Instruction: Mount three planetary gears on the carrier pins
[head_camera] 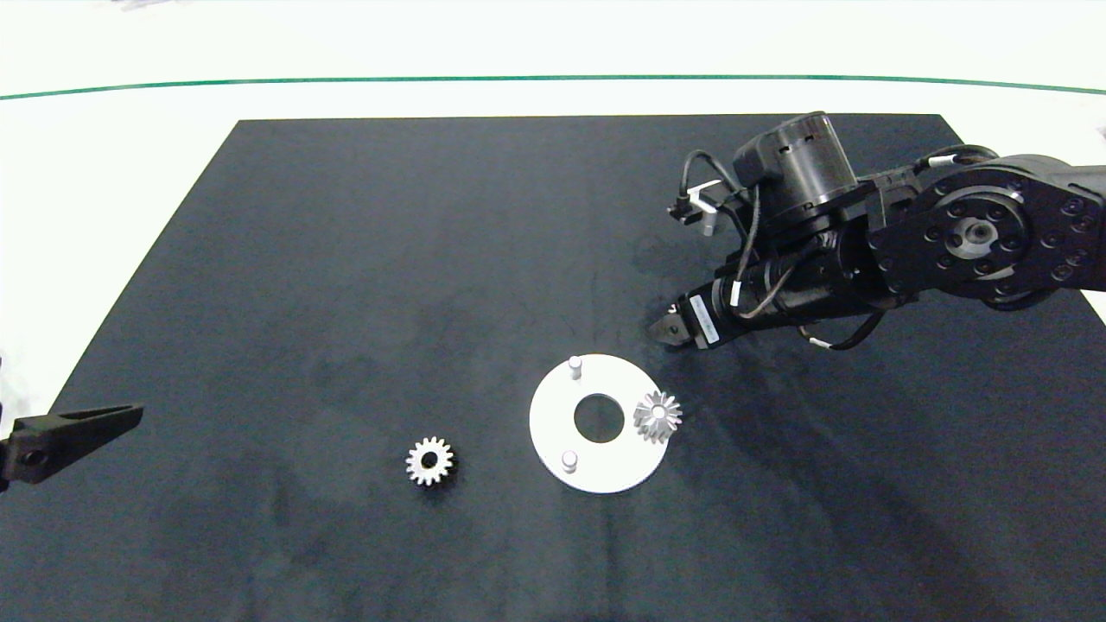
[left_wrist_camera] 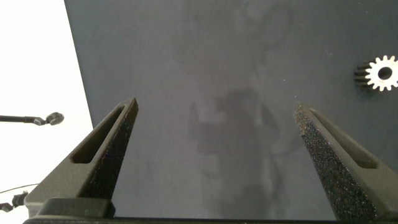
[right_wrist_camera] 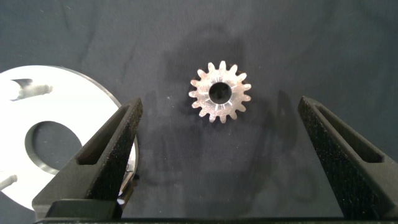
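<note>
A white disc [head_camera: 553, 432] lies at mid-table with two bare carrier pins [head_camera: 575, 367] [head_camera: 568, 460]. One silver planetary gear [head_camera: 657, 416] sits on the disc's right side, over where a third pin would stand. A second gear [head_camera: 429, 460] [left_wrist_camera: 380, 73] lies flat on the mat left of the disc. My right gripper [head_camera: 661, 330] [right_wrist_camera: 221, 102] hangs open just beyond the disc's far right rim. In the right wrist view a third gear [right_wrist_camera: 219, 91] lies flat on the mat between its fingers, beside the disc [right_wrist_camera: 68, 93]; the arm hides it from the head view. My left gripper [head_camera: 121, 419] [left_wrist_camera: 214, 109] rests open at the far left.
Everything lies on a black mat [head_camera: 346, 259] over a white table [head_camera: 130, 173]. The right arm [head_camera: 976, 233] stretches in over the mat's right far part. A green line [head_camera: 553, 78] runs across the table's far side.
</note>
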Available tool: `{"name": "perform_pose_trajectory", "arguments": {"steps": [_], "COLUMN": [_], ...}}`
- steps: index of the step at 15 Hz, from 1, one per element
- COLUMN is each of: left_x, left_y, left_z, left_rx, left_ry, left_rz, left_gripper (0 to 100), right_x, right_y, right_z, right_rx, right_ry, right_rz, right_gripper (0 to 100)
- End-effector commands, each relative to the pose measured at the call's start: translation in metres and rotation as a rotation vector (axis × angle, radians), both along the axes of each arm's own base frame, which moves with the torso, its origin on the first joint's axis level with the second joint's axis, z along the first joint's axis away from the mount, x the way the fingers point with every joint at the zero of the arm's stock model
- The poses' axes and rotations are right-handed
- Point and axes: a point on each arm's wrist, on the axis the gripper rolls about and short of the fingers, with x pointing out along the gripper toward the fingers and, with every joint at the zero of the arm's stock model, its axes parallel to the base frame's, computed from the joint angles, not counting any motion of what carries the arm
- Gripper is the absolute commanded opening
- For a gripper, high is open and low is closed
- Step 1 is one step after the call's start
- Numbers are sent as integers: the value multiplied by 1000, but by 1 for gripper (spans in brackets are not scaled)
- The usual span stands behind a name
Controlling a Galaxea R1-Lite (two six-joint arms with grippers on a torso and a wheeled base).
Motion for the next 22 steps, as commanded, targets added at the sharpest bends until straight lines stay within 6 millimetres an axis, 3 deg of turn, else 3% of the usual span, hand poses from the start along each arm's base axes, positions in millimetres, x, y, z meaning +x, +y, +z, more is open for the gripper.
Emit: {"name": "perform_pose_trajectory", "arguments": {"steps": [1, 4, 10, 22], "left_x": [0, 0, 0, -1], "left_y": [0, 0, -1, 0], "left_z": [1, 1, 1, 1], "left_rx": [-8, -18, -19, -19], "left_ry": [0, -1, -1, -5], "left_rz": [5, 7, 3, 10], "left_gripper": [100, 100, 100, 100], "right_x": [5, 15, 14, 17], "right_y": [3, 6, 5, 3], "right_z": [-8, -15, -22, -23], "right_rx": [-6, 11, 1, 25], "right_ry": [10, -15, 3, -37], "right_rz": [-1, -10, -9, -20], "right_gripper": [100, 100, 99, 75]}}
